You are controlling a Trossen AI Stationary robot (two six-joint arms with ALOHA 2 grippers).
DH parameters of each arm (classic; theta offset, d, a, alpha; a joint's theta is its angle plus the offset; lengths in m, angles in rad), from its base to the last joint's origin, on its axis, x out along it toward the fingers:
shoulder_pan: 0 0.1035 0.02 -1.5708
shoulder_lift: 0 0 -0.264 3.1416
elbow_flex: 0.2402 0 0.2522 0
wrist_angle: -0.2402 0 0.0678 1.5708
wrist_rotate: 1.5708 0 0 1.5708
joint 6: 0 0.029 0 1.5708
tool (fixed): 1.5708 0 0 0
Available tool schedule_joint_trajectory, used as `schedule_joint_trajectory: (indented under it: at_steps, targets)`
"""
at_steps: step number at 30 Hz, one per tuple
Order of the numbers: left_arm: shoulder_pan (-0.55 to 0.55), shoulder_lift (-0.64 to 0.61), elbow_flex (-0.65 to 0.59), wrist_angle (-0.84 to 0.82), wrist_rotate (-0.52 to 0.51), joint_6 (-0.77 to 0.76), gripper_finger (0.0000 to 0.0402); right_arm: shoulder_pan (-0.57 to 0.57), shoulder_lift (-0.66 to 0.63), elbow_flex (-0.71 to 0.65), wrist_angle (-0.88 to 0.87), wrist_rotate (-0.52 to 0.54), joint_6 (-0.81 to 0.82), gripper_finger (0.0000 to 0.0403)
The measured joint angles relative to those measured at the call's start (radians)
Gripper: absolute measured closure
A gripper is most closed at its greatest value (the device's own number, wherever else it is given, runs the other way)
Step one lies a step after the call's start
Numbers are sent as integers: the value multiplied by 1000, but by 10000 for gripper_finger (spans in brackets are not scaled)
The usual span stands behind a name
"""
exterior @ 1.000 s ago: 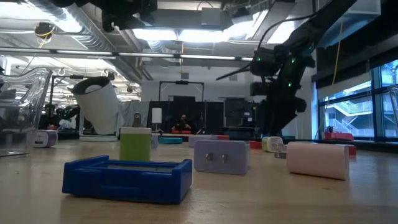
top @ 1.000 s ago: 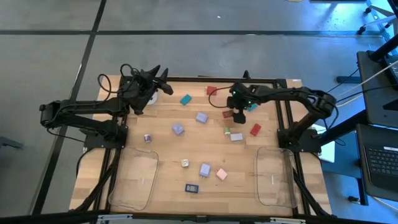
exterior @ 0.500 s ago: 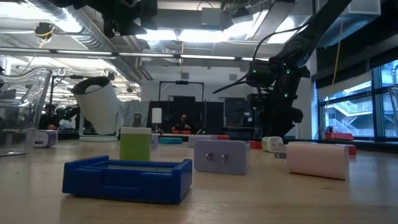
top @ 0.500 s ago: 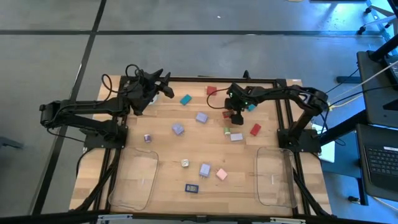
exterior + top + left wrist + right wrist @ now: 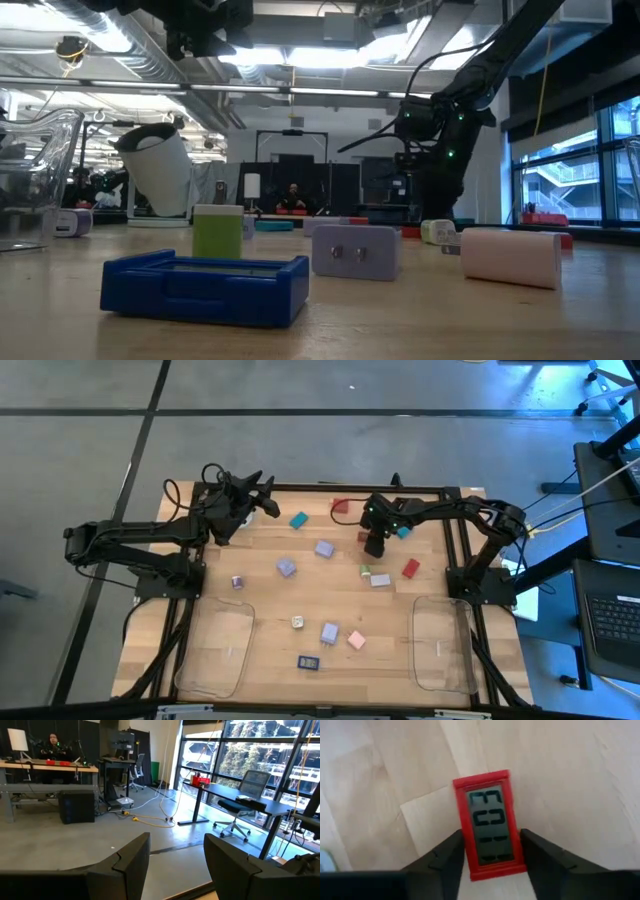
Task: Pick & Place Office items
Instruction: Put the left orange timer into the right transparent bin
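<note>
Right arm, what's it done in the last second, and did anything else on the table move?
The right gripper came down from above the table onto the red piece near the far edge, and its fingers closed in on the piece's two sides. The piece lies on the table, not yet lifted. The left gripper stayed raised at the far left, and the other pieces did not move.
</note>
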Motion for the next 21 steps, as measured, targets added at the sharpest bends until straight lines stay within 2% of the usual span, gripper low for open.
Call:
schedule_joint_trajectory:
  at_steps: [2,11,15,21]
  targets:
    - [0,0,0,0,0,0,219,0,0,0,-1,-1,29,251]
    - [-6,0,0,-1,0,0,219,0,0,-5,70,6,217,246]
    - [-9,0,0,-6,0,1,219,2,1,-8,146,48,362,233]
    - [-8,0,0,-24,0,1,219,2,-15,-7,322,28,528,250]
